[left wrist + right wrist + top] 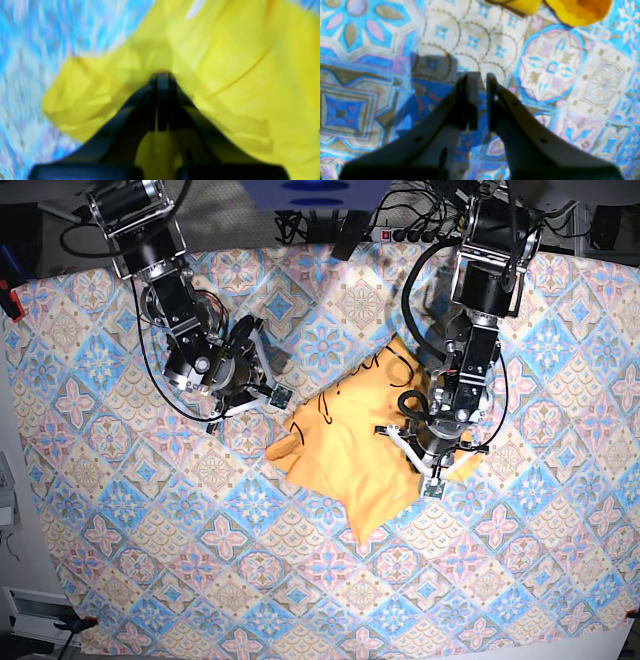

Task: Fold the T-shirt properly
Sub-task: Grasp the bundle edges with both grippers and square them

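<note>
The T-shirt [345, 455] lies bunched at centre frame on the tile-patterned cloth [120, 510], one edge pinched in the fully closed left gripper [162, 75]. The right gripper [480, 75], jaws slightly parted and empty, hovers upper left. A one-sided pull risks dragging the heap into deeper creases. Blur hides the pinched layers; sleeves are indistinguishable.

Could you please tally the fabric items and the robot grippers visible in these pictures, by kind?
Yellow-orange T-shirt: 1
Blue-pink patterned cloth: 1
Grippers: 2, the left gripper and the right gripper
Total: 4
</note>
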